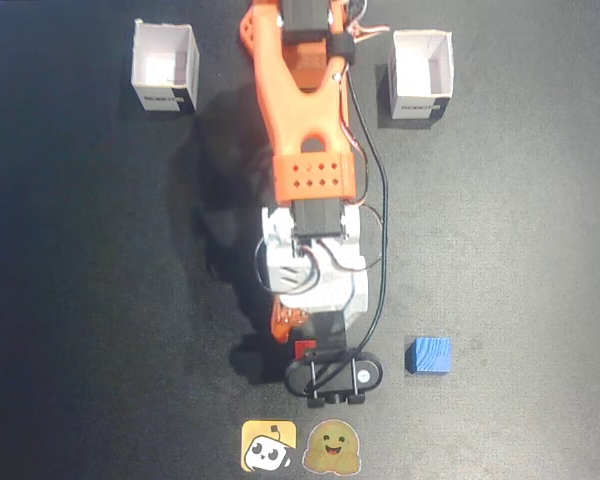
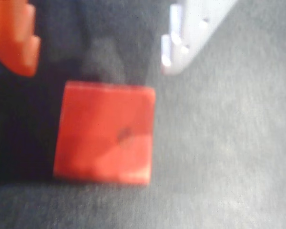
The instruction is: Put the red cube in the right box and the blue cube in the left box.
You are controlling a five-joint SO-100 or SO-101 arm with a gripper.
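Observation:
The red cube [image 2: 105,133] fills the middle of the wrist view, lying on the dark mat. My gripper [image 2: 97,67] is open, with its orange finger [image 2: 14,38] above the cube's left side and its white finger [image 2: 186,33] above its right, neither touching it. In the fixed view only a sliver of the red cube [image 1: 305,350] shows under the wrist, near the front of the mat. The blue cube [image 1: 429,355] lies free to its right. One white box [image 1: 165,67] stands at the back left and the other white box [image 1: 420,75] at the back right, both open on top.
The orange arm [image 1: 305,130] stretches down the middle of the fixed view between the boxes, a black cable [image 1: 383,250] hanging along its right side. Two stickers [image 1: 298,446] lie at the mat's front edge, just below the black wrist camera mount [image 1: 332,375].

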